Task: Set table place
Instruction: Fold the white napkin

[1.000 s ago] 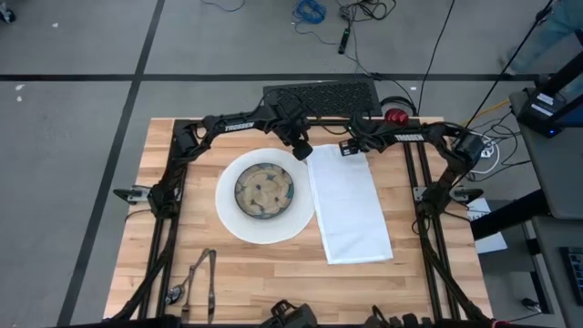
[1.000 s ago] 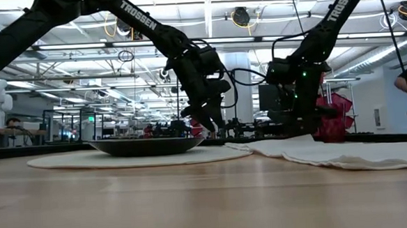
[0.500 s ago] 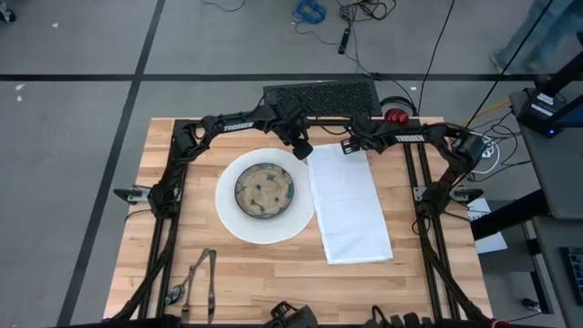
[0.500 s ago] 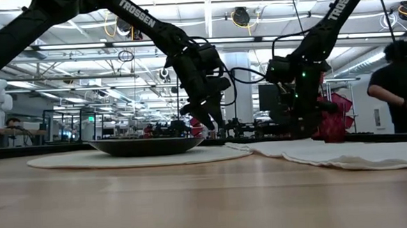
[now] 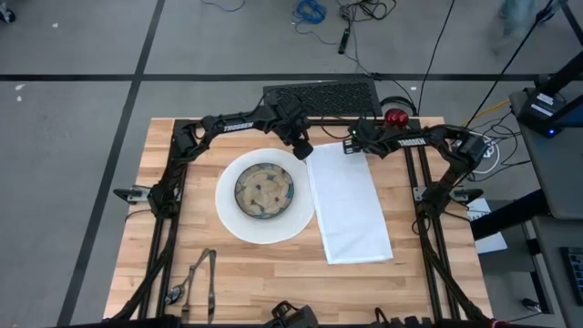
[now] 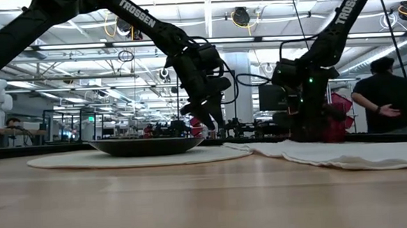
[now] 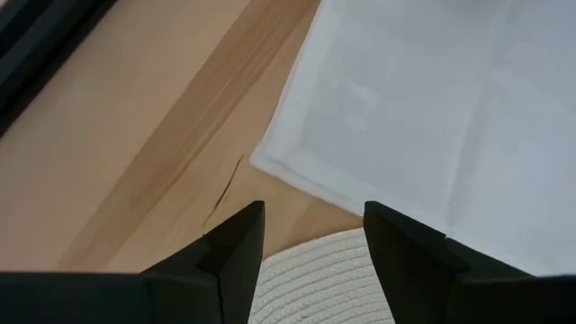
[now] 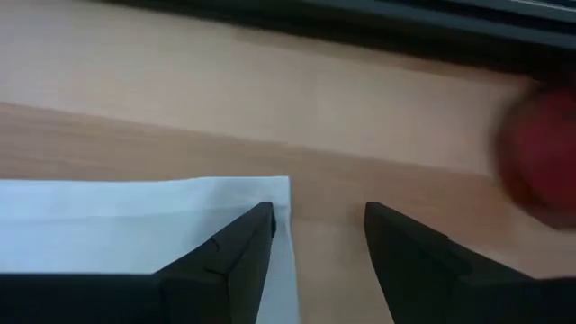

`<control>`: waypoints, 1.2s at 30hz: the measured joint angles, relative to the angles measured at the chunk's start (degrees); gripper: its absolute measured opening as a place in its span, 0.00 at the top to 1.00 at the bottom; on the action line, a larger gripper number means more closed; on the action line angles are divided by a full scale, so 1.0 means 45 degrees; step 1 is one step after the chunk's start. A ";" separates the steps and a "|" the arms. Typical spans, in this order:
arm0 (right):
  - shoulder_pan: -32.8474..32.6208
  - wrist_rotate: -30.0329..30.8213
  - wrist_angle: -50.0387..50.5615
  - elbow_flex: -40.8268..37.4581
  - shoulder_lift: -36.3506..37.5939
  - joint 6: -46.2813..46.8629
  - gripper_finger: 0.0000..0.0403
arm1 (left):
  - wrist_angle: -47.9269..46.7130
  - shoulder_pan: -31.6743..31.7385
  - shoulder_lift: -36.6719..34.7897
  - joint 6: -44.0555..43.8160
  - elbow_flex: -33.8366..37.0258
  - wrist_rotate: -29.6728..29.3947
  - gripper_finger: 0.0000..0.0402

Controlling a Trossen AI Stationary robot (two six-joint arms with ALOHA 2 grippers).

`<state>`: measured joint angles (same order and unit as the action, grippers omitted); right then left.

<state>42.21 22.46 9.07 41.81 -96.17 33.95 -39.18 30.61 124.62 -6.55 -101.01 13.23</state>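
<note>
Large pale butcher-block wooden surface [image 5: 246, 273] with a black metal frame carried the setting. Big round white placemat [image 5: 239, 223] sat left of centre. White rectangular cloth napkin [image 5: 348, 205] lay flat just right of it, long side running front to back, left edge touching or barely overlapping the placemat rim; can't tell which. Patterned beige-blue round bowl [image 5: 264, 190] sat centred on the placemat. Dark metal cutlery [image 5: 200, 276] lay near the front left edge of the surface, well apart from the placemat. Small red cup [image 5: 395, 117] stood at the far right edge, beyond the napkin's far right corner.

Left claw [image 5: 302, 150] hung over the gap between the placemat's far rim and the napkin's far left corner, fingers spread, empty; in the left wrist view the napkin corner [image 7: 270, 166] and the placemat rim [image 7: 315, 270] showed between and past the dark fingers [image 7: 236, 236]. Right claw [image 5: 351, 146] hovered over the napkin's far right corner, fingers also spread, pinching nothing; its wrist view showed the corner [image 8: 279, 193] just beside one finger [image 8: 241, 243] and the red cup blurred at the picture's side [image 8: 540, 162].

Person in a dark top [image 6: 387, 94] stood in the room behind, seen in the low view.
</note>
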 joint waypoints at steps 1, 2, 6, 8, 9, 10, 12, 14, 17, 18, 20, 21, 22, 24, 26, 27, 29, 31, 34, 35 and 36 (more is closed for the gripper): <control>0.0028 -0.0273 -0.0463 -0.0070 -0.0030 -0.0079 0.58 | 0.0078 0.0000 0.0000 -0.0003 0.0000 0.0000 0.56; 0.0030 -0.0494 -0.0790 -0.0084 -0.0048 -0.0150 0.58 | 0.0156 0.0000 0.0000 -0.0010 0.0000 -0.0003 0.56; 0.0004 -0.0445 -0.0964 -0.0050 0.0087 -0.0539 0.58 | 0.0254 -0.0004 -0.0008 -0.0103 0.0000 -0.0005 0.56; 0.0006 -0.0118 -0.0979 -0.0032 0.0365 -0.0742 0.58 | 0.0153 -0.0010 -0.0010 -0.0109 0.0000 -0.0005 0.56; 0.0012 -0.0074 -0.1009 -0.0021 0.0521 -0.0814 0.58 | 0.0144 -0.0010 -0.0010 -0.0108 0.0005 -0.0006 0.56; 0.0013 -0.0076 -0.1027 -0.0021 0.0671 -0.0912 0.58 | 0.0153 -0.0010 -0.0010 -0.0113 0.0005 -0.0009 0.56; -0.0008 -0.0074 -0.1008 -0.0016 0.0860 -0.1043 0.58 | 0.0185 -0.0029 -0.0010 -0.0141 0.0005 -0.0005 0.56; -0.0013 -0.0105 -0.1014 -0.0016 0.0873 -0.1076 0.58 | 0.0299 -0.0049 -0.0010 -0.0145 0.0005 -0.0006 0.56; -0.0015 -0.0195 -0.0990 -0.0007 0.0557 -0.1120 0.58 | 0.0393 -0.0133 -0.0010 -0.0343 0.0005 -0.0013 0.56; -0.0013 -0.0390 -0.0984 -0.0007 0.0384 -0.1122 0.58 | 0.0437 -0.0170 -0.0010 -0.0452 0.0005 -0.0019 0.56; -0.0013 -0.0707 -0.1113 -0.0007 0.0020 -0.1125 0.58 | 0.0549 -0.0274 -0.0010 -0.0485 0.0005 -0.0019 0.56; -0.0013 -0.0738 -0.1139 -0.0007 -0.0150 -0.1106 0.58 | 0.0582 -0.0329 -0.0010 -0.0486 0.0005 -0.0019 0.56; -0.0020 -0.0667 -0.1178 0.0017 -0.0262 -0.1107 0.58 | 0.0584 -0.0375 -0.0015 -0.0491 0.0005 -0.0019 0.56; -0.0022 -0.0617 -0.1206 0.0052 -0.0446 -0.1028 0.58 | 0.0574 -0.0474 -0.0015 -0.0493 0.0005 -0.0019 0.56; -0.0022 -0.0607 -0.1245 0.0056 -0.0566 -0.1066 0.59 | 0.0569 -0.0557 -0.0015 -0.0495 0.0005 -0.0030 0.56; -0.0022 -0.0603 -0.1258 0.0056 -0.0576 -0.1137 0.60 | 0.0569 -0.0586 -0.0015 -0.0495 0.0005 -0.0034 0.56; -0.0022 -0.0631 -0.1289 0.0052 -0.0580 -0.1371 0.64 | 0.0569 -0.0597 -0.0015 -0.0491 0.0005 -0.0034 0.56; -0.0022 -0.0677 -0.1379 0.0052 -0.0580 -0.1580 0.69 | 0.0561 -0.0597 -0.0013 -0.0505 0.0005 -0.0034 0.56; -0.0022 -0.0661 -0.1811 0.0029 -0.0601 -0.2072 0.80 | 0.0443 -0.0583 -0.0015 -0.0787 0.0005 -0.0034 0.56; -0.0020 -0.0652 -0.1940 0.0026 -0.0611 -0.2156 0.85 | 0.0447 -0.0583 -0.0015 -0.0803 0.0005 -0.0034 0.56; 0.0007 -0.0662 -0.2063 0.0010 -0.0619 -0.2232 0.89 | 0.0448 -0.0572 -0.0015 -0.0798 0.0005 -0.0029 0.56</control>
<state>42.24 19.48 -0.21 41.85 -98.96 23.90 -37.17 28.04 124.55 -10.14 -100.99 13.10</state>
